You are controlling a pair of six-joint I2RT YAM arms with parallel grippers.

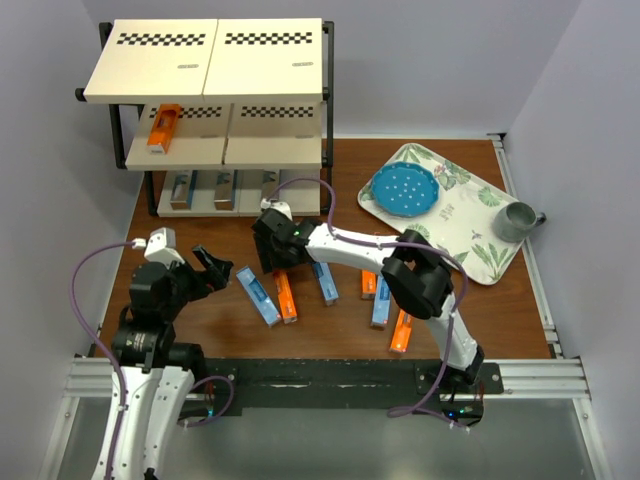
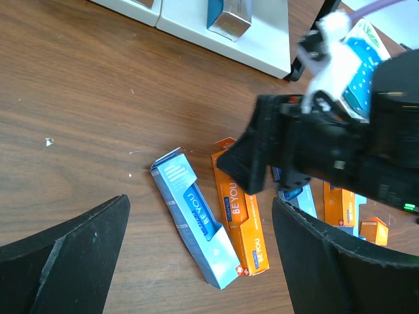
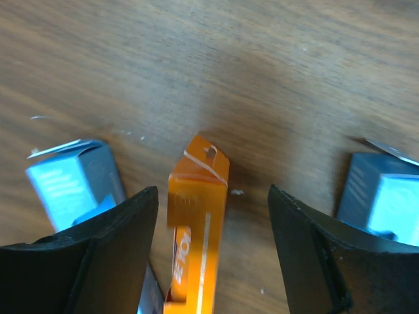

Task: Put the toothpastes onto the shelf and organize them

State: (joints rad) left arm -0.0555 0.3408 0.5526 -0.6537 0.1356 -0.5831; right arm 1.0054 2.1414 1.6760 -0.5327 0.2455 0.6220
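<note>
While right fingers hang spread astride orange toothpaste carton at middle of desk, pick-up step in hand. Next, likely: descend, pinch carton sides, carry to shelf at far-left corner. Left fingers spread, empty.

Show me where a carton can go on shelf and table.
Free: the shelf top board; middle board right of the orange carton; table strip between shelf and floral tray. Crowded: bottom tier, and the table centre where cartons lie around the right gripper.
</note>
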